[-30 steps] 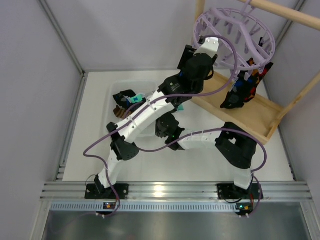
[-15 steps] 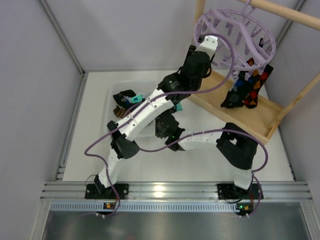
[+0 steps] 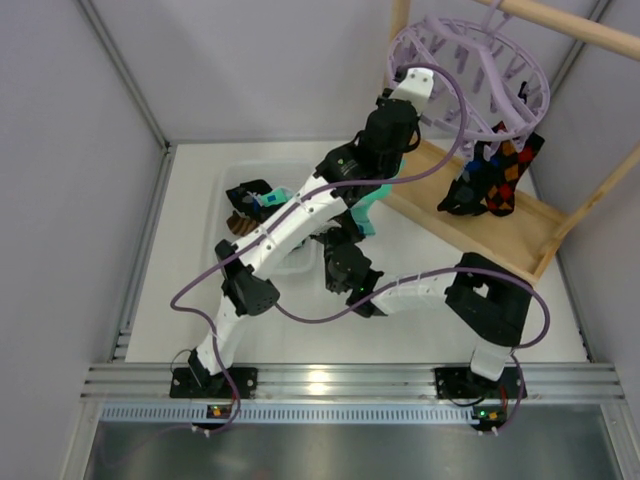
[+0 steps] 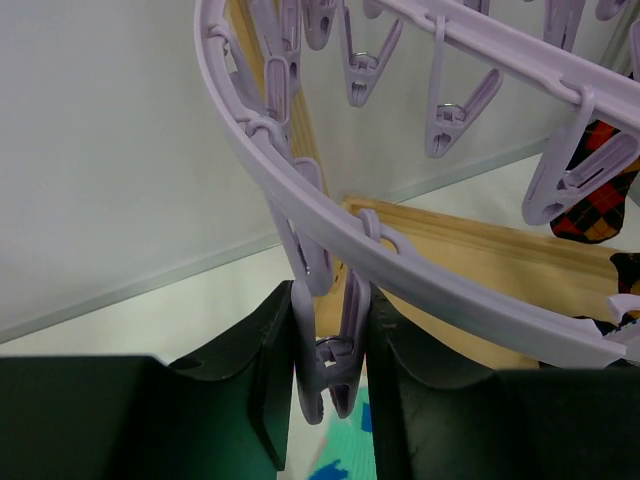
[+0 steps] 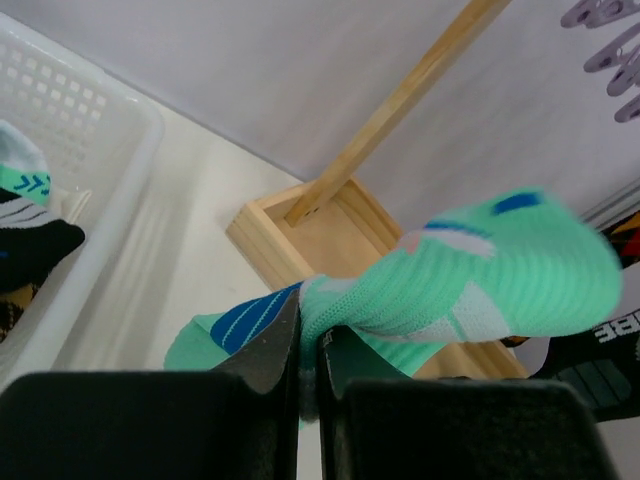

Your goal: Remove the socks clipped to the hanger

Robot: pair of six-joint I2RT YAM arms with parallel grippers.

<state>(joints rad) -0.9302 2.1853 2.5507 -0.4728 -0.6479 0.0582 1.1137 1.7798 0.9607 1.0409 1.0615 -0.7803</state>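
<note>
The lavender hanger point(image 3: 440, 25) hangs at the back right from a wooden frame. My left gripper point(image 3: 403, 92) reaches up to its near rim point(image 4: 400, 260) and is shut on one dangling clip peg point(image 4: 330, 350), squeezing its two arms together. Below that peg shows a teal sock point(image 4: 345, 445) with blue spots. My right gripper point(image 5: 310, 340) is shut on this teal sock point(image 5: 480, 270), under the left arm point(image 3: 365, 205). Dark socks with red-orange diamonds point(image 3: 495, 175) still hang clipped on the hanger's right side point(image 4: 590, 215).
A white plastic basket point(image 3: 235, 180) at the left holds loose socks point(image 3: 250, 200), also seen in the right wrist view point(image 5: 30, 235). The wooden frame's tray base point(image 3: 530, 235) lies under the hanger, with an upright post point(image 5: 400, 100). Grey walls close in on both sides.
My left gripper has closed on the clip peg. The right arm has shifted toward the near edge with the teal sock, and more of the sock shows below the left arm.
</note>
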